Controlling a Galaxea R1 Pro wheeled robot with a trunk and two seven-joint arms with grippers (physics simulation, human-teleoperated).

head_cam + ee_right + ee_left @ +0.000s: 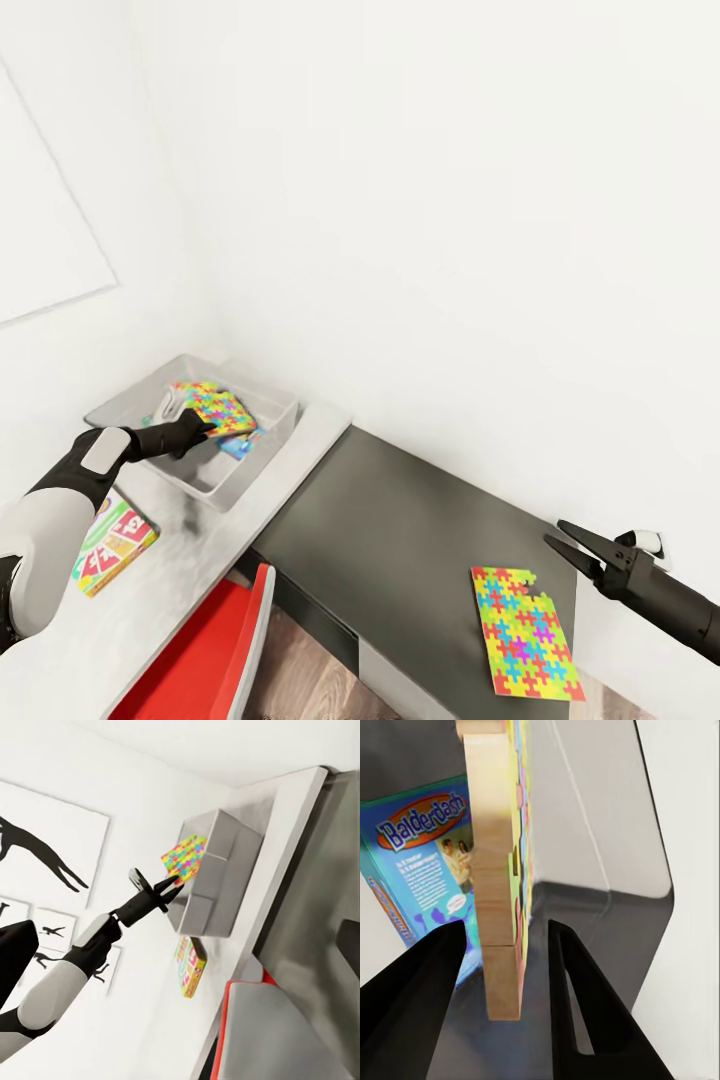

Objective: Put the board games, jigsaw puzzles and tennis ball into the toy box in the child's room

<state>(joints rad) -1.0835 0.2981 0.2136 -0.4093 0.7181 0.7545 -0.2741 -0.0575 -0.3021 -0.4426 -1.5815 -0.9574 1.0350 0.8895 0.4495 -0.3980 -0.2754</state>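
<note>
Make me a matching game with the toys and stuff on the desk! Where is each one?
Things:
1. Balderdash game
2. SKIP-BO game
3. loose jigsaw puzzle
4. red chair

Places:
A. flat on the dark part of the desk, near the right gripper
B. inside the toy box
C. in front of the desk
D. on the pale desk top, outside the toy box

Pairs: 1-B, 2-D, 3-A, 4-C

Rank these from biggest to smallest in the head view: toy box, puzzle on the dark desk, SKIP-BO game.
1. toy box
2. jigsaw puzzle on the dark desk, though it's nearer the camera
3. SKIP-BO game
</note>
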